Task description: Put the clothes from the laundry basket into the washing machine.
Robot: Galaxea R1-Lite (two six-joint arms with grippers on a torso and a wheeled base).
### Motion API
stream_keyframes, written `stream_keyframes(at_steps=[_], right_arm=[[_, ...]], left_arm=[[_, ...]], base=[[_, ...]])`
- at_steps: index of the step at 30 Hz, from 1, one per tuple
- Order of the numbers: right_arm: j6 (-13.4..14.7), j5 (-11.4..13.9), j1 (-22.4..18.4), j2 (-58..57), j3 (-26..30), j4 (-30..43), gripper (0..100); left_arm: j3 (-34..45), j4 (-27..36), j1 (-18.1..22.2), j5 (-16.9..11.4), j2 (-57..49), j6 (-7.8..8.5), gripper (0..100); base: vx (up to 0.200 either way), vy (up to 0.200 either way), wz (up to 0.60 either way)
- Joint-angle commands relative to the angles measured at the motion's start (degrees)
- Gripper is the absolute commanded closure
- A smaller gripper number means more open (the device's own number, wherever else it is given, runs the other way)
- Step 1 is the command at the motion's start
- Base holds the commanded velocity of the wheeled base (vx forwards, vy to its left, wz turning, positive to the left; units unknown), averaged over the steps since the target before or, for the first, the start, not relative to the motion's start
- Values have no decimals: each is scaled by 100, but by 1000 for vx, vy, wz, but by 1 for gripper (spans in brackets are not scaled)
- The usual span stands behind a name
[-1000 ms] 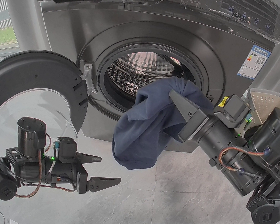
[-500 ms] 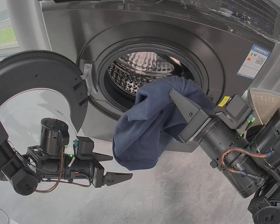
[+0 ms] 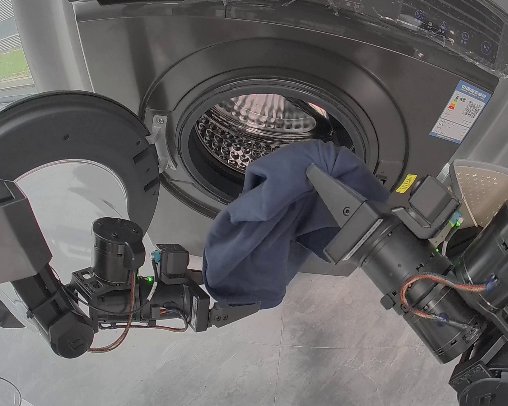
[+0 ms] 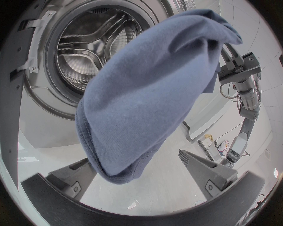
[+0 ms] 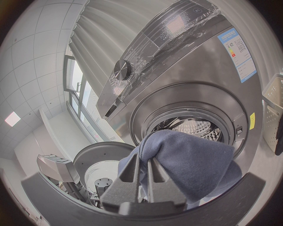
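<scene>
A dark grey front-loading washing machine (image 3: 132, 50) is standing on a pale grey marbled tile floor (image 3: 334, 382), its steel perforated drum (image 3: 247, 124) lying open to view. Its round dark door with a clear window (image 3: 58, 127) is hanging swung wide to the robot's left of the opening. A navy blue cotton garment (image 3: 262, 233) is hanging bunched in the air in front of the lower right part of the drum opening, its upper folds level with the opening and its lower hem drooping toward the floor; none of it is lying inside the drum. A cream perforated plastic laundry basket (image 3: 489, 185) is sitting to the right of the machine, partly hidden behind the right arm, with something dark showing at its edge in the right wrist view. The right hand (image 3: 309, 168) is gripping the garment's top, its two black fingers pressing together on a fold of cloth. The left hand (image 3: 239, 294) is sitting low beneath the garment with its fingers (image 4: 206, 173) spread apart, and the drooping hem is hanging between them; whether they are touching the cloth cannot be told.
</scene>
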Motion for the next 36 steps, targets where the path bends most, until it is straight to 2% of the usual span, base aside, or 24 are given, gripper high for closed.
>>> stream_keyframes(at_steps=[1, 3, 4, 7, 9, 13, 18, 24, 29, 32, 33, 34, 36], right_arm=[[-2, -4, 3, 0, 16, -4, 100], [-2, -4, 3, -8, 16, -4, 100], [-2, -4, 3, -8, 24, -4, 100], [7, -4, -6, -8, 24, -4, 100], [7, -4, -6, -8, 86, -39, 100], [7, -4, -6, 0, 148, -118, 100], [7, 23, -59, 18, 271, -118, 100], [7, 93, -103, 79, 763, -118, 100], [51, 155, -103, 211, 1000, -127, 100], [51, 278, -41, 273, 1167, -267, 100], [69, 392, -23, 352, 1264, -487, 100], [69, 410, -15, 440, 1299, -619, 0], [69, 401, 3, 607, 1422, -759, 0]], left_arm=[[-31, -20, -44, 17, 123, -8, 0], [-31, -46, -44, 17, 123, -8, 0], [-31, -90, -44, 26, 131, -25, 100], [-22, -240, -44, 87, 123, -87, 100], [40, -565, -62, 184, 123, -192, 100], [207, -837, -193, 193, 43, -324, 100], [655, -1330, -448, 289, -167, -333, 100], [1393, -2015, -817, 333, -642, -333, 100], [1745, -2033, -941, 316, -1257, -333, 100], [1789, -2033, -932, 316, -1583, -315, 100], [1780, -2033, -932, 316, -1811, -315, 100], [1780, -2033, -923, 325, -1908, -324, 100], [1727, -2033, -870, 325, -2057, -324, 100]], base=[[0, 0, 0], [0, 0, 0], [0, 0, 0], [0, 0, 0], [0, 0, 0], [0, 0, 0], [0, 0, 0], [0, 0, 0], [0, 0, 0], [0, 0, 0], [0, 0, 0], [0, 0, 0], [0, 0, 0]])
